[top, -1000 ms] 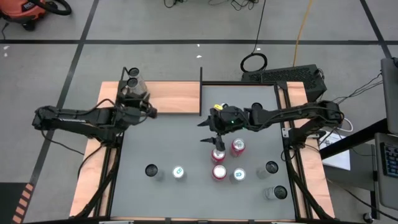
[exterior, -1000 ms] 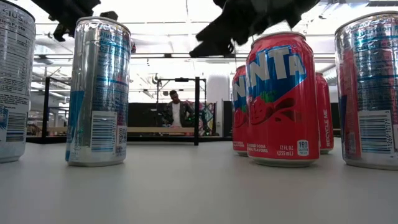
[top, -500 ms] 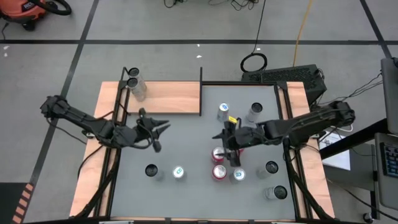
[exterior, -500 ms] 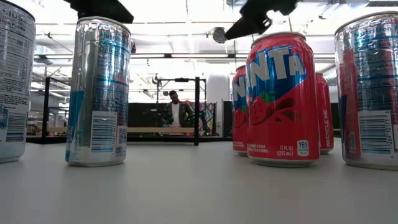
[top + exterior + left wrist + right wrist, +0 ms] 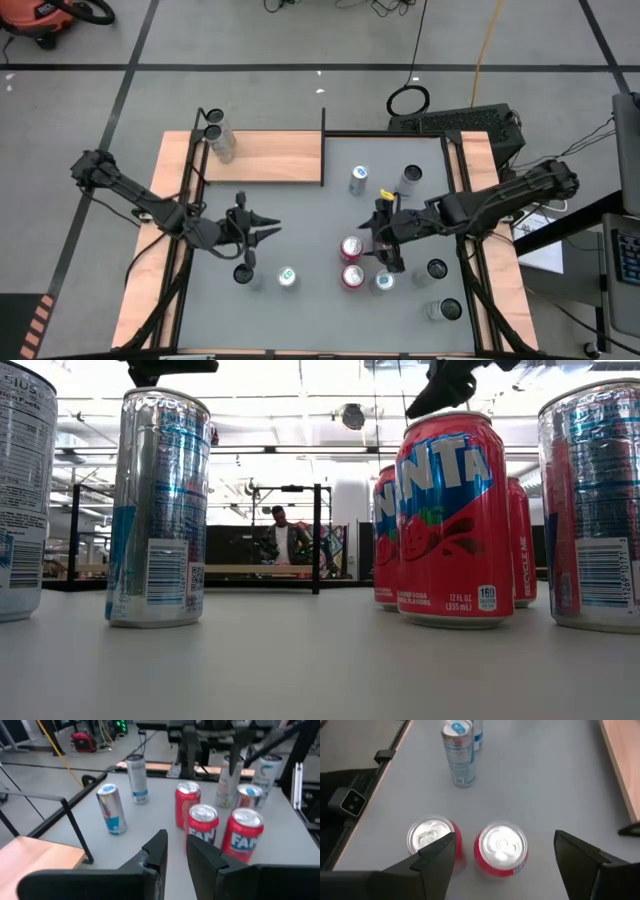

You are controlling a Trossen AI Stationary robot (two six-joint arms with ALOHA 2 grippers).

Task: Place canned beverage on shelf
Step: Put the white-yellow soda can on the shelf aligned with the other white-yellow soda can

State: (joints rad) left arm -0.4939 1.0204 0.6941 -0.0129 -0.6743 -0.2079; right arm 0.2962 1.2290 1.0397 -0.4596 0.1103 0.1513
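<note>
Right gripper (image 5: 388, 243) hovers over the cluster of red cans (image 5: 351, 249) mid-table, fingers spread wide, nothing held — in its wrist view one red can (image 5: 501, 846) sits between the fingertips, a second (image 5: 431, 837) beside it. Left gripper (image 5: 253, 236) is above the table's left half near a dark-topped can (image 5: 243, 274), fingers nearly closed with a narrow gap, empty. Shelf (image 5: 270, 157) at the far-left corner of the table — two cans (image 5: 215, 133) stand at its left end.

You see glossy metal cans (image 5: 452, 520), a matt grey tabletop (image 5: 300, 215), and the shelf (image 5: 270, 157) w/ smooth wood-grain board, black metal posts.
</note>
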